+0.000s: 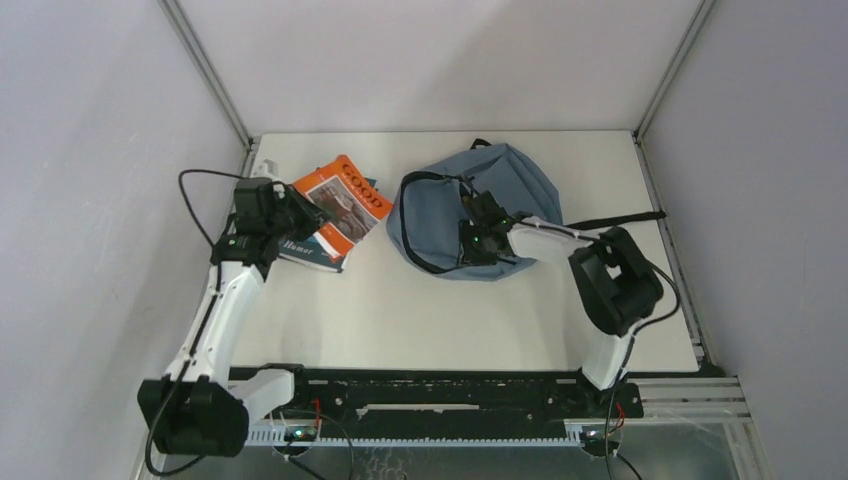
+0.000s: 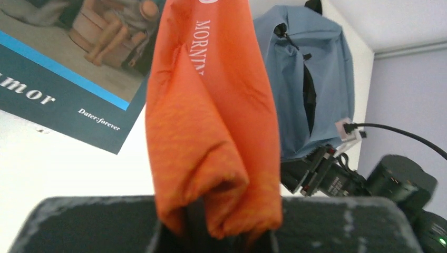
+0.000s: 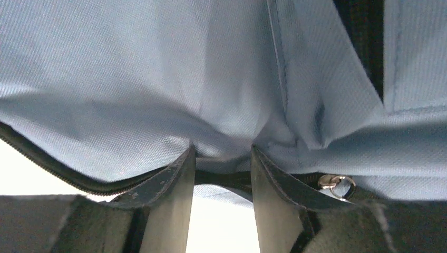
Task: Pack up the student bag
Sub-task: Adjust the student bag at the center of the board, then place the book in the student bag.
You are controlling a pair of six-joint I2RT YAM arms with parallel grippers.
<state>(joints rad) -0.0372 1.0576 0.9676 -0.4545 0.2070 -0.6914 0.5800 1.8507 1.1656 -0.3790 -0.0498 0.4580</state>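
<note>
Top view: left claw [image 1: 288, 208] is clamped on the edge of an orange magazine [image 1: 345, 198]. A teal magazine [image 1: 308, 250] lies partly under it on the surface [image 1: 400, 310]. The student bag [image 1: 500, 185] lies flat, well to the right of the left claw. Right claw [image 1: 468, 238] sits on the bag's near-left rim, by a black strap [image 1: 420, 215].

Left wrist: left claw [image 2: 211, 232] is closed on the orange magazine [image 2: 211, 121], whose cover buckles straight ahead of it. Teal magazine [image 2: 68, 89] is ahead-left, flat. Student bag [image 2: 311, 74] is ahead-right, main zipper gaping. The right arm's wrist [image 2: 363, 182] is in front of the bag.

Right wrist: right claw [image 3: 221, 161] is part open at a fold of student bag [image 3: 158, 79] fabric. Fingers [image 3: 171, 197] are on either side of the fold. Zipper track [image 3: 52, 163] runs left of the claw, metal pull ring [image 3: 334, 184] just right.
</note>
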